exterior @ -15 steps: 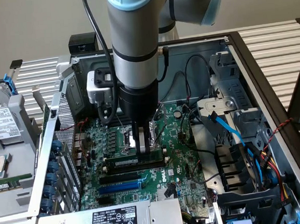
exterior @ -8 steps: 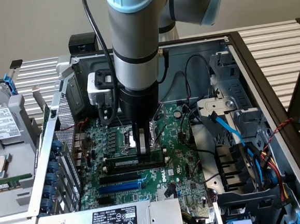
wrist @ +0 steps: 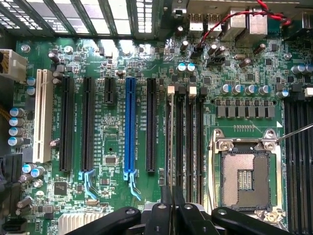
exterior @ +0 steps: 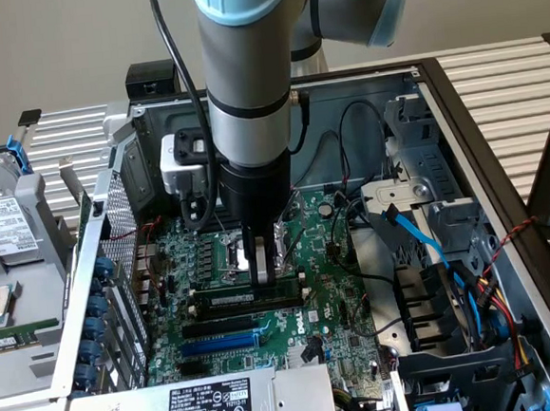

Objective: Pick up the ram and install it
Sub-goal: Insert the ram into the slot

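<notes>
the jaws are pinching together on the ram [wrist: 169, 137], which is standing on its thin edge along the outermost of the black memory slots [wrist: 190, 147]; whether it is sitting fully in, i cannot tell. the gripper [wrist: 172, 195] is pointing straight down at the motherboard [wrist: 110, 142]. the cpu socket [wrist: 244, 174] is lying just beside those slots, and the blue slot [wrist: 130, 127] is lying on their other side.

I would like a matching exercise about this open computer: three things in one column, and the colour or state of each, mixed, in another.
1. ram
2. processor socket
3. cable by the drive bays

A. light blue
B. empty
C. held edge-on in the gripper

Pairs: 1-C, 2-B, 3-A.
</notes>
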Available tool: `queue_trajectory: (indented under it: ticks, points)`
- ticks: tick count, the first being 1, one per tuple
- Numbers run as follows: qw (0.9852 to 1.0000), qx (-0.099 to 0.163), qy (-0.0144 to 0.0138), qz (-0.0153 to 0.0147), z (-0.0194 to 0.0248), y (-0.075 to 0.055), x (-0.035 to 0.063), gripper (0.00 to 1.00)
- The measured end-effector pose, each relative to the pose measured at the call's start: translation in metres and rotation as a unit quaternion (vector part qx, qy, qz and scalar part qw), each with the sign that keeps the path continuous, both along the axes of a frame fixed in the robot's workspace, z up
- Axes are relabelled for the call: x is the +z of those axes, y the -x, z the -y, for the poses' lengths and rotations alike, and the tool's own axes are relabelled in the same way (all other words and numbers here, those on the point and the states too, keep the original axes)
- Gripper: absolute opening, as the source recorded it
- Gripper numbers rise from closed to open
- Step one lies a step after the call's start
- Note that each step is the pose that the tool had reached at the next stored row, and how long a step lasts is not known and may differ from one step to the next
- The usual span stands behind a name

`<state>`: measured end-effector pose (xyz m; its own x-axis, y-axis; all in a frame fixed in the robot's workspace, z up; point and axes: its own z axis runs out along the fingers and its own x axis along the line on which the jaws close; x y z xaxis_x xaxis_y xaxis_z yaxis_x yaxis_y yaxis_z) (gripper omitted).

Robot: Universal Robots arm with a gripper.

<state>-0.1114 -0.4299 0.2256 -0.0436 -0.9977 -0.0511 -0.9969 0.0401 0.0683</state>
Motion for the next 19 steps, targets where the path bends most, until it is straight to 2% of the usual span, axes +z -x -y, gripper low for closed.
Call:
queue_trajectory:
  ticks: [8, 12, 15, 19]
  points:
    - [1.0, 0.0, -0.0002, 0.0008, -0.0001, -0.0002, 0.0002, 0.12]
    - [1.0, 0.0, -0.0007, -0.0001, -0.0002, -0.0003, 0.0019, 0.12]
    - [1.0, 0.0, -0.0018, 0.0008, -0.0004, 0.0, 0.0018, 0.12]
    - [1.0, 0.0, -0.0018, 0.0013, -0.0003, -0.0002, 0.0016, 0.12]
